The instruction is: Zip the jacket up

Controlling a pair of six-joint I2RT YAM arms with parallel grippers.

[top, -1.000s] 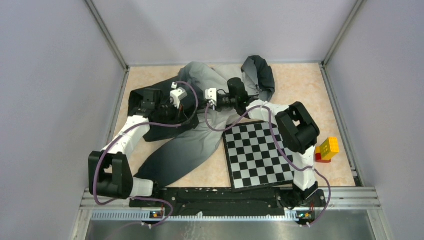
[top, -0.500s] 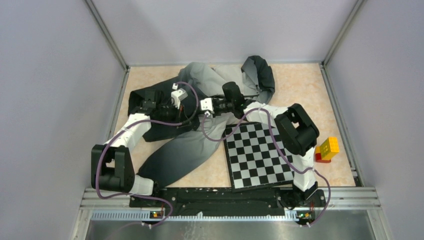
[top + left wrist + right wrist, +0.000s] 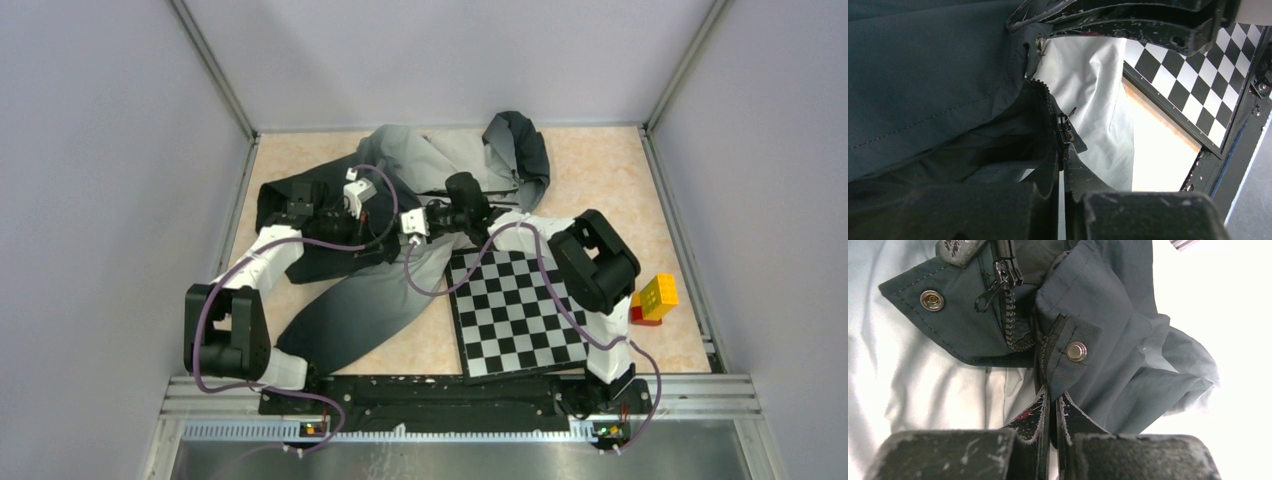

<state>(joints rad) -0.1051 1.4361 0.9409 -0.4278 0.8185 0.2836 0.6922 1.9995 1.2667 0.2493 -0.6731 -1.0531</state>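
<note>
The jacket [image 3: 372,298] lies from the back middle to the front left, fading from light grey to charcoal. My left gripper [image 3: 378,222] is shut on the zipper edge of its dark hem; in the left wrist view [image 3: 1063,167] the fingers pinch just below the zipper slider [image 3: 1064,131]. My right gripper [image 3: 398,232] faces it, shut on the other hem flap, which carries a metal snap [image 3: 1076,351]; its tips pinch the flap in the right wrist view [image 3: 1052,396]. The slider [image 3: 1006,269] and its pull tab [image 3: 987,296] hang on the opposite flap. The two zipper halves are apart at the bottom.
A chessboard [image 3: 515,310] lies front right, its corner under the jacket's edge and right forearm. A yellow block [image 3: 658,295] on a red block [image 3: 636,313] stands at the right edge. Grey walls enclose the table.
</note>
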